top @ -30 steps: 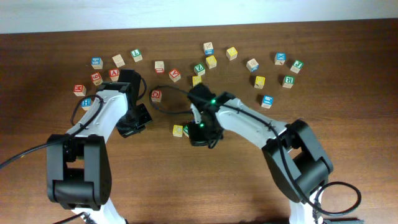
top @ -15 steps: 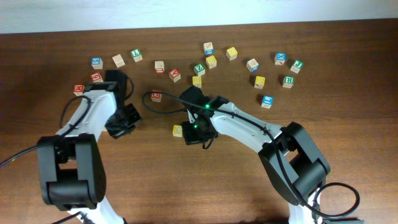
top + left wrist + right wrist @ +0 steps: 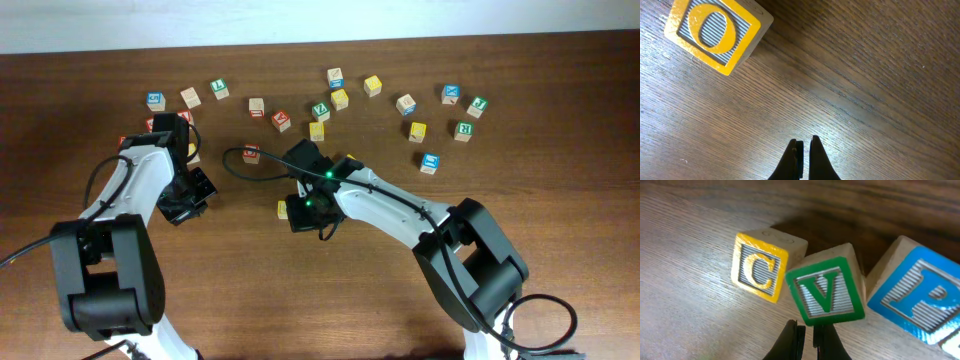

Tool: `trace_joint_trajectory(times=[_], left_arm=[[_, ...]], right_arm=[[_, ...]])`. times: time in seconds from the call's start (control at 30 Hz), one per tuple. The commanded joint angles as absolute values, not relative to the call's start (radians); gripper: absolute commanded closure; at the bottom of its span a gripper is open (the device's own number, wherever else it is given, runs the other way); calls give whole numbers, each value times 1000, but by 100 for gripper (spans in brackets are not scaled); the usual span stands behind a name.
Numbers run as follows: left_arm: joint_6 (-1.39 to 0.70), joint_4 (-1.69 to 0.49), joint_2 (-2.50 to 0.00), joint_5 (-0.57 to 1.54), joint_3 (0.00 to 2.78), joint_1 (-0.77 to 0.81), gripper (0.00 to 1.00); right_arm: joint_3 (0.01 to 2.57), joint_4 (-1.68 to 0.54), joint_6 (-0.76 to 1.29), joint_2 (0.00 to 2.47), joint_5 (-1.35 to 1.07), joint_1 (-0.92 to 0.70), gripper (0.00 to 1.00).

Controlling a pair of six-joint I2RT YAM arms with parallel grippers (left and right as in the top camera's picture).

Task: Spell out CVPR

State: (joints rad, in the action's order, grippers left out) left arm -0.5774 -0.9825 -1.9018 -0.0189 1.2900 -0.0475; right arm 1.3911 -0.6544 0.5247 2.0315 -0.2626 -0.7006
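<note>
Your right gripper [image 3: 805, 330] is shut with nothing between its fingertips, hanging low over the wooden table [image 3: 300, 300] just in front of a row of letter cubes. In its wrist view the yellow C cube [image 3: 760, 267] is on the left. The green V cube [image 3: 825, 292] is in the middle, turned slightly askew, with its left edge against the C cube. The blue P cube [image 3: 920, 300] is just beside the V on the right. A sliver of a fourth cube [image 3: 952, 347] shows at the bottom right corner, its letter cut off. From overhead, only the C cube shows at the gripper's left side; the arm covers the rest of the row.

Your left gripper [image 3: 803, 147] is also closed and empty, well apart from the row. A yellow O cube [image 3: 715, 32] lies ahead of it, to its left. Other cubes [image 3: 372, 84] are scattered along the far side of the table.
</note>
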Motion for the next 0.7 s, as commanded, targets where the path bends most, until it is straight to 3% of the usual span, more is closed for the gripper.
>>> trace_joint_trajectory(times=[0.0, 0.47, 0.67], left_arm=[[-591, -984, -1915, -22, 1282, -51, 100], [-590, -984, -1915, -22, 1277, 15, 100], [-590, -1017, -1915, -22, 1276, 56, 100]], right_arm=[[1401, -642, 533, 2006, -268, -707, 96], [1411, -569, 532, 2005, -186, -701, 95], [1568, -802, 529, 2001, -213, -679, 96]])
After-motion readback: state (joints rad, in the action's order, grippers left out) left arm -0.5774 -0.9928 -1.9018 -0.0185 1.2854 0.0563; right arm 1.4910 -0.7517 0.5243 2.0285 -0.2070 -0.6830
